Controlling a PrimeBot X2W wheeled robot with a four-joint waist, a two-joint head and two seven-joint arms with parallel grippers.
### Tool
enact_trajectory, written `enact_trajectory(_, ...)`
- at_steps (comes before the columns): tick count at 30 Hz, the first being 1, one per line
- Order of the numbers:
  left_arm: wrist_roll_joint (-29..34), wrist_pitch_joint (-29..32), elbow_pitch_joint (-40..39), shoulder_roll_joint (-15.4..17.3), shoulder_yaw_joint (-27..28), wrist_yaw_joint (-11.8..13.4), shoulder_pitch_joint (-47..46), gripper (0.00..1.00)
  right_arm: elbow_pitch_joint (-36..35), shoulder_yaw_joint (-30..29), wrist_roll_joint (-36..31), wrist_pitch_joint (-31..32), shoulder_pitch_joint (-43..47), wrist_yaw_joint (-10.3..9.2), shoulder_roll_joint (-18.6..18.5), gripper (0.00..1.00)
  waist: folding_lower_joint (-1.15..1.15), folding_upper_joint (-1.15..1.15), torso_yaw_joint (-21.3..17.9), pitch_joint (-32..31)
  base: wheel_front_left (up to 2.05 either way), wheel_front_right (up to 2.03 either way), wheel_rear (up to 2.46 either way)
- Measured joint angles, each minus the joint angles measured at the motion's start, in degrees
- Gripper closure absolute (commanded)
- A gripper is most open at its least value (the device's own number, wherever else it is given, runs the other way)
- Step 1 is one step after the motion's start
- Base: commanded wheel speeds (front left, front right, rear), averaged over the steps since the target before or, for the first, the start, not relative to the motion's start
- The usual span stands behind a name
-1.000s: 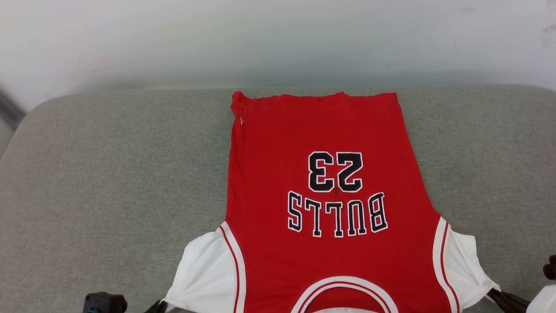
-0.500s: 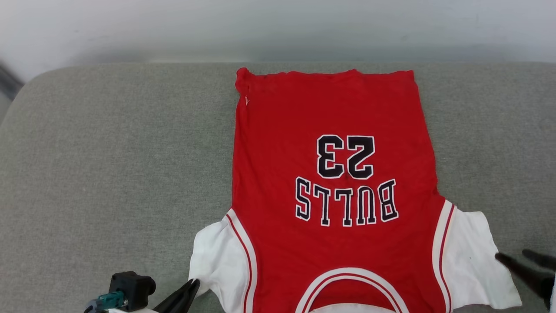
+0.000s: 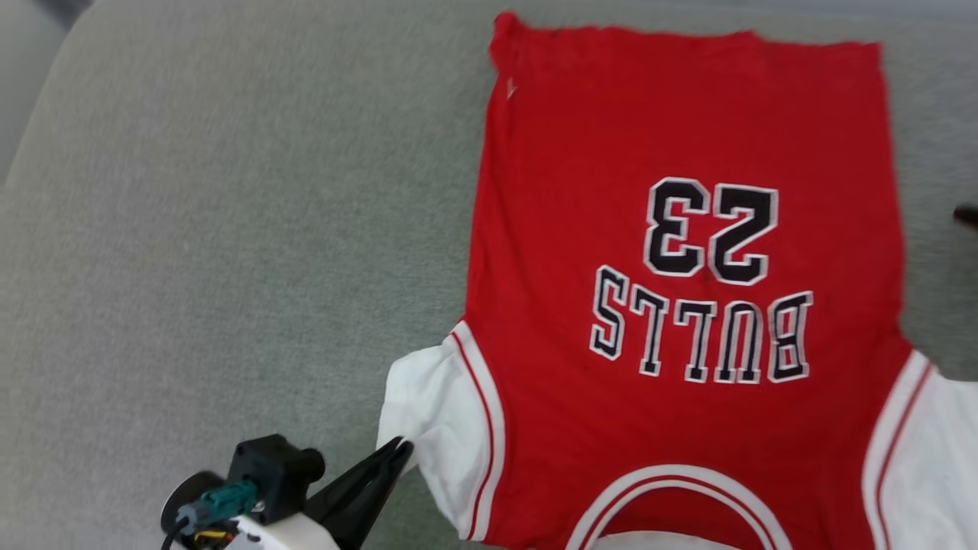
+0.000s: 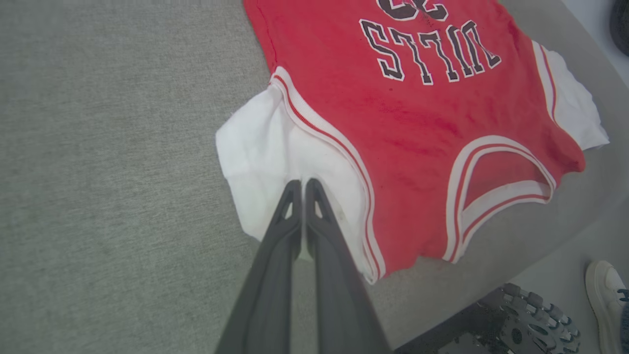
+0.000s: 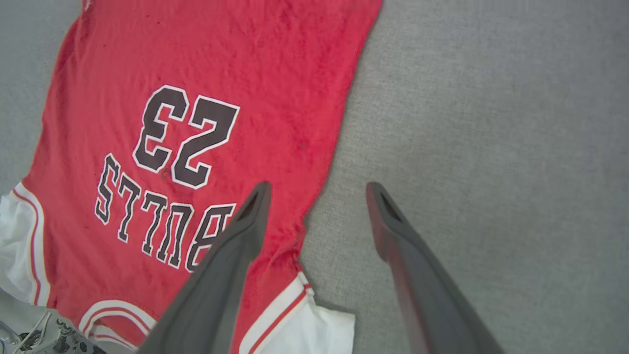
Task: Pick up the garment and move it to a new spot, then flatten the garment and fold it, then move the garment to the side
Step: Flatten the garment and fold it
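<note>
The head view takes in the whole length of the garment point(image 3: 581, 191), spread flat and print-up on the grey cushion point(image 3: 191, 229), from the plain hem at the far end to the striped collar nearest the robot. The left wrist view brings in the near collar opening, both white sleeves, and, off the cushion's edge to the right of the left pincer point(image 4: 300, 184), a white shoe point(image 4: 607, 290) on the floor and a dark wheeled base point(image 4: 521, 319). The right wrist view gives the "23" and "BULLS" lettering and the garment's long side edge against bare cushion.

The left pincer point(image 3: 399, 449) is closed tight, its two fingers pressed together on a pinch of the white sleeve point(image 4: 260, 147); a small crease in the cloth runs up to the tips. The red body of the garment lies ahead of this pincer and to its right, with the collar further right.

The right pincer point(image 5: 318, 191) stands wide apart and grips nothing. Its left finger point(image 5: 245, 226) hangs over the red side edge just past the "B", its right finger point(image 5: 393, 231) over bare cushion. The garment spreads ahead and to the left of it, and the near white sleeve lies below the left finger.
</note>
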Motion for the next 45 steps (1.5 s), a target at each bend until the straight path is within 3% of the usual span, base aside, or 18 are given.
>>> enact_trajectory(7, 2.0, 1.1, -3.6, -1.4, -1.6, -0.4, -3.8, 1.00, 8.6, -2.0, -12.1, 8.6, -19.9, 0.00, 2.2, 0.00, 0.00, 0.00, 4.9, 7.1, 0.00, 0.00, 0.00)
enact_trajectory(14, 2.7, 1.0, -4.0, -3.1, -2.6, -1.5, -6.7, 1.00, 15.8, -4.3, -22.9, 12.2, -31.8, 0.00, 3.7, 0.00, 0.00, 0.00, 9.6, 13.0, 0.00, 0.00, 0.00)
enact_trajectory(20, 2.7, -0.1, -2.9, -5.1, -4.0, -2.5, -8.3, 1.00, 19.8, -5.6, -30.2, 13.8, -36.6, 0.00, 4.6, 0.00, 0.00, 0.00, 13.6, 17.2, 0.00, 0.00, 0.00)
enact_trajectory(31, 2.7, -1.1, -1.7, -6.0, -4.1, -3.0, -9.4, 1.00, 19.4, -6.8, -32.3, 14.9, -34.1, 0.00, 4.9, 0.00, -0.01, 0.00, 15.3, 19.0, 0.00, 0.00, 0.00)
enact_trajectory(32, 2.6, -1.1, -1.7, -6.0, -4.1, -3.0, -9.4, 1.00, 19.1, -6.9, -32.3, 15.1, -33.7, 0.00, 4.9, 0.04, -0.01, 0.00, 15.3, 19.0, 0.00, 0.00, 0.00)
enact_trajectory(33, 2.6, -1.3, -1.6, -6.0, -4.1, -3.0, -9.4, 1.00, 19.0, -7.0, -32.3, 15.2, -33.6, 0.00, 4.9, 0.61, -0.01, 0.00, 15.3, 19.0, 0.00, 0.00, 0.00)
enact_trajectory(34, 2.6, -1.3, -1.5, -6.0, -4.1, -3.0, -9.4, 1.00, 18.8, -7.1, -32.3, 15.3, -33.4, 0.00, 5.0, 1.00, -0.01, 0.00, 15.2, 18.9, 0.00, 0.00, 0.00)
enact_trajectory(45, 2.2, -1.5, -0.4, -5.5, -3.2, -2.3, -9.5, 1.00, 18.7, -7.7, -30.3, 14.4, -27.9, 0.00, 5.9, 1.00, -0.01, 0.00, 12.9, 15.5, 0.00, 0.00, 0.00)
